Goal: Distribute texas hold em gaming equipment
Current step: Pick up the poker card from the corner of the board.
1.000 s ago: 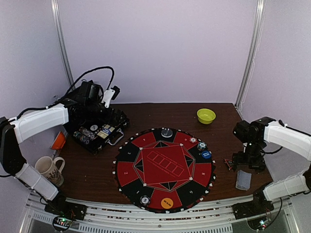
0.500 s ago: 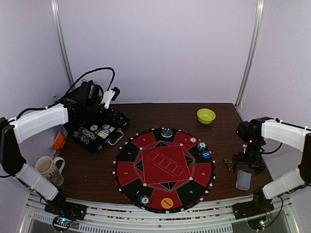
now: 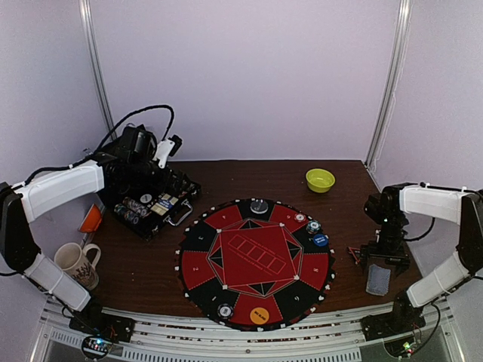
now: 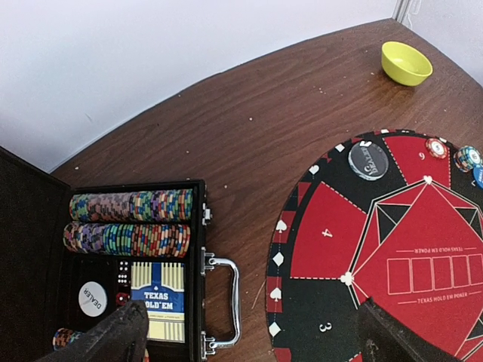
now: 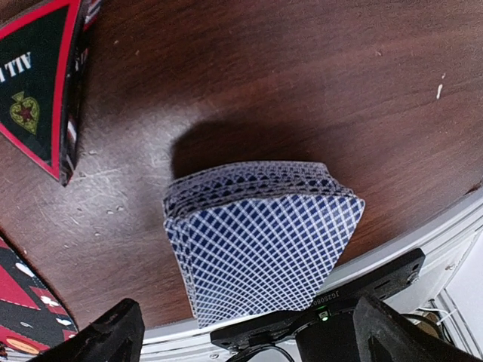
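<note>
Walls (image 3: 249,75): plain pale lilac-white panels on three sides.
Uprights (image 3: 92,60): slim metal posts at both back corners.
Surface (image 3: 249,175): dark brown wood grain.
Rail (image 3: 226,333): slotted aluminium along the near edge.
Light: soft, even.

Bright, even light; soft shadows.

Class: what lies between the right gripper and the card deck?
Nothing. In the right wrist view the open right gripper hangs straight above the card deck, with no object between them.
</note>
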`<action>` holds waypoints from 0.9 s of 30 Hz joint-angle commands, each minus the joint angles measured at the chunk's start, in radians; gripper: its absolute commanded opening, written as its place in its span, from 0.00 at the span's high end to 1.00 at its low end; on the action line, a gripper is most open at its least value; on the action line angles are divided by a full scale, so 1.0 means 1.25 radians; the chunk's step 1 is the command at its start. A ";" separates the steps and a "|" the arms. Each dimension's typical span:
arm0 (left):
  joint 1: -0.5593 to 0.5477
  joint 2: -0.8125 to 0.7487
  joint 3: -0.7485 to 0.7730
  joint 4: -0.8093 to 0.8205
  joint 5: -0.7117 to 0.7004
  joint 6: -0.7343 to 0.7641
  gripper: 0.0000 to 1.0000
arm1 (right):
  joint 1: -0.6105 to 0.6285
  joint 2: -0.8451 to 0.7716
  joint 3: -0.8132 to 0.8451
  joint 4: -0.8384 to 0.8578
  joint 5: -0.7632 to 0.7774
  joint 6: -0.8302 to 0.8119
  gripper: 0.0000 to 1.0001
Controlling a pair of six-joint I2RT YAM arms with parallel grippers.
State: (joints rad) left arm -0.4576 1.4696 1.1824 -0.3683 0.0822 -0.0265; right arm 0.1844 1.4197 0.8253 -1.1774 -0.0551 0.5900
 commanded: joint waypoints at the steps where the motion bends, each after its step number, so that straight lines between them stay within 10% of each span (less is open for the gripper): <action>1: 0.016 -0.001 0.017 0.018 0.001 0.009 0.02 | -0.014 0.029 0.005 -0.032 -0.017 -0.001 0.00; 27: 0.048 0.002 0.016 0.018 0.007 0.009 0.02 | -0.130 0.064 -0.033 0.046 -0.148 0.029 0.00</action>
State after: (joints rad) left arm -0.4080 1.4738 1.1824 -0.3683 0.0853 -0.0265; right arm 0.0219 1.4887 0.8165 -1.1492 -0.1955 0.5678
